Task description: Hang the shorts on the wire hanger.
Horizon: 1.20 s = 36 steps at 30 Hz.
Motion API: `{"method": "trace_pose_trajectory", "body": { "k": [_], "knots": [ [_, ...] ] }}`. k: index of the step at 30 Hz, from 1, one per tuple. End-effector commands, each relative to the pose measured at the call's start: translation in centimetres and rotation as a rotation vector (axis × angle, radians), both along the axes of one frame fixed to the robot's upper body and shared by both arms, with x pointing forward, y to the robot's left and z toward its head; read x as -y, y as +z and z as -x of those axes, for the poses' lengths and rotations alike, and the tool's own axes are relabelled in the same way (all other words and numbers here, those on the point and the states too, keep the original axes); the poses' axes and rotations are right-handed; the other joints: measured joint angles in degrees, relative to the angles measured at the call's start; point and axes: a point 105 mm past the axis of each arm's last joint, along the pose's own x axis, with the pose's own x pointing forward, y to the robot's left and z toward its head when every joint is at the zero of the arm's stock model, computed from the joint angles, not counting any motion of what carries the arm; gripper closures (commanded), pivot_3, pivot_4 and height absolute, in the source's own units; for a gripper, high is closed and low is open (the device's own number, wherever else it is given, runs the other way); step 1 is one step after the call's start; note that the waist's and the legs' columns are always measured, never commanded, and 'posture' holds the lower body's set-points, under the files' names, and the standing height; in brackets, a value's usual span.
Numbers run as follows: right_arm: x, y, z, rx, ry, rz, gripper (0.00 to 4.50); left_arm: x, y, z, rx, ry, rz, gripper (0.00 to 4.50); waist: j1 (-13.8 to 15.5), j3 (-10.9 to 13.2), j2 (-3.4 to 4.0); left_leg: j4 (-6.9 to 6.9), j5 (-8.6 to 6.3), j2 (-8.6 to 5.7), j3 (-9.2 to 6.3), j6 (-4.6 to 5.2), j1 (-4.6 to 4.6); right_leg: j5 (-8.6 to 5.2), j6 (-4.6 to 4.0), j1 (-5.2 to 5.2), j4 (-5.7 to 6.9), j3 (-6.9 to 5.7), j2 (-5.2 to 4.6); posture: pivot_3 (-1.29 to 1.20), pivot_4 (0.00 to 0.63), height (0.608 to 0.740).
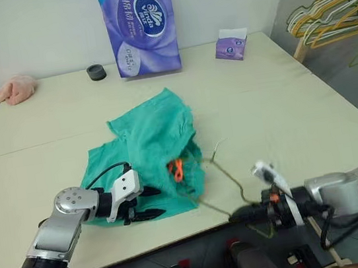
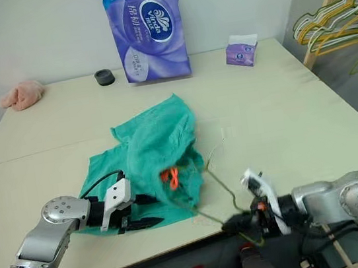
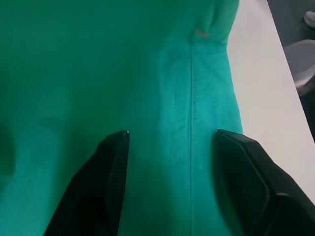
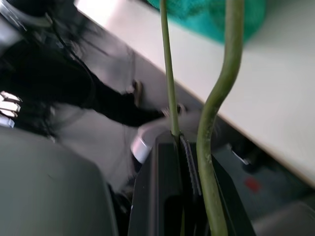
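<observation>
Two grippers on your rig, so biggest stuff first: the table (image 1: 309, 109) has the shorts (image 1: 155, 151) crumpled near its front edge, orange drawstring (image 1: 176, 169) showing. Your left gripper (image 1: 150, 203) sits over the shorts' near hem, fingers (image 3: 106, 177) spread apart with fabric between them (not pinching anything). Your right gripper (image 2: 235, 223) is clamped tight on the wire hanger (image 1: 229, 179), just off the table's front edge, the wire running up into the shorts.
</observation>
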Motion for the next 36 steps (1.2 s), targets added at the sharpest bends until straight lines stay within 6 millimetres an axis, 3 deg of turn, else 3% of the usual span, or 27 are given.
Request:
{"method": "trace_pose_trajectory", "body": {
  "k": [1,7,11,15,19,21,23,26,28,30,36],
  "knots": [
    [1.7,-1.5,-2.3,-0.03,-0.164,0.021,4.5,0.2,0.8,-0.2,0.029,-0.023,0.006,1.58,0.0,-0.02,-0.03,0.0,0.0,-0.01,0.01,0.0,0.01,0.0,0.0,0.01,0.0,0.02,0.0,-0.2,0.116,0.74],
    [3.5,-2.8,-3.9,-0.157,-0.369,-0.011,4.5,0.2,0.7,-0.1,0.032,-0.026,0.002,1.58,0.02,-0.02,-0.02,0.0,0.0,-0.02,0.03,0.0,0.01,0.01,-0.02,0.0,0.03,0.05,-0.01,-0.2,0.117,0.74],
    [2.5,-0.6,-6.6,-0.161,-0.498,-0.184,4.5,0.3,0.6,0.1,0.031,-0.028,0.002,1.58,-0.06,-0.01,-0.02,0.0,0.0,-0.02,0.04,0.0,0.02,0.01,-0.02,0.01,0.04,0.07,-0.02,-0.19,0.116,0.74],
    [2.2,0.3,-9.1,-0.179,-0.628,-0.25,4.5,0.4,0.5,0.2,0.027,-0.031,0.002,1.58,-0.14,-0.01,-0.01,0.0,0.0,-0.02,0.04,0.0,0.0,0.01,-0.02,-0.02,0.05,0.08,-0.01,-0.19,0.114,0.74],
    [1.9,2.2,-9.9,-0.142,-0.622,-0.294,4.5,0.5,0.6,0.3,0.027,-0.033,0.002,1.58,-0.04,0.0,0.0,0.0,0.0,-0.02,0.04,0.0,-0.03,0.03,-0.05,-0.02,0.05,0.07,-0.01,-0.19,0.113,0.74],
    [0.3,4.6,-7.7,0.02,-0.384,-0.287,4.5,0.5,0.7,0.2,0.029,-0.031,0.004,1.58,-0.02,0.05,0.08,0.0,0.0,-0.03,0.04,0.0,-0.05,0.06,-0.09,-0.03,0.04,0.07,-0.01,-0.19,0.113,0.74],
    [-1.2,5.5,-4.5,0.108,-0.143,-0.249,4.5,0.5,0.8,0.1,0.03,-0.026,0.008,1.58,0.01,0.1,0.19,0.01,0.0,-0.08,0.07,0.0,-0.12,0.04,-0.02,-0.11,0.03,0.09,-0.04,-0.19,0.115,0.74],
    [-1.6,2.9,-0.6,0.26,0.146,-0.008,4.5,0.6,1.1,-0.1,0.032,-0.023,0.013,1.58,0.0,0.03,0.08,0.0,-0.01,0.01,-0.06,0.02,-0.09,0.02,0.02,-0.1,0.01,-0.05,-0.02,-0.19,0.115,0.74],
    [-0.5,0.8,-0.4,0.378,0.252,0.168,4.5,0.5,1.2,-0.2,0.035,-0.021,0.012,1.58,-0.04,0.05,0.11,-0.02,-0.01,0.05,-0.14,0.02,-0.07,0.01,0.01,-0.08,0.0,-0.13,0.01,-0.19,0.115,0.74],
    [0.6,-0.1,-0.9,0.374,0.249,0.195,4.5,0.5,1.3,-0.4,0.037,-0.02,0.012,1.58,-0.04,0.01,0.04,0.0,-0.01,0.03,-0.06,0.01,-0.03,0.0,0.01,-0.09,0.01,-0.09,0.01,-0.19,0.115,0.74],
    [4.0,0.8,-2.8,0.305,0.149,0.149,4.5,0.4,1.2,-0.3,0.035,-0.028,0.001,1.58,0.12,0.0,0.03,0.02,-0.01,-0.03,0.03,0.01,-0.01,0.01,0.0,-0.06,0.02,0.02,0.0,-0.2,0.114,0.74]
  ]
}}
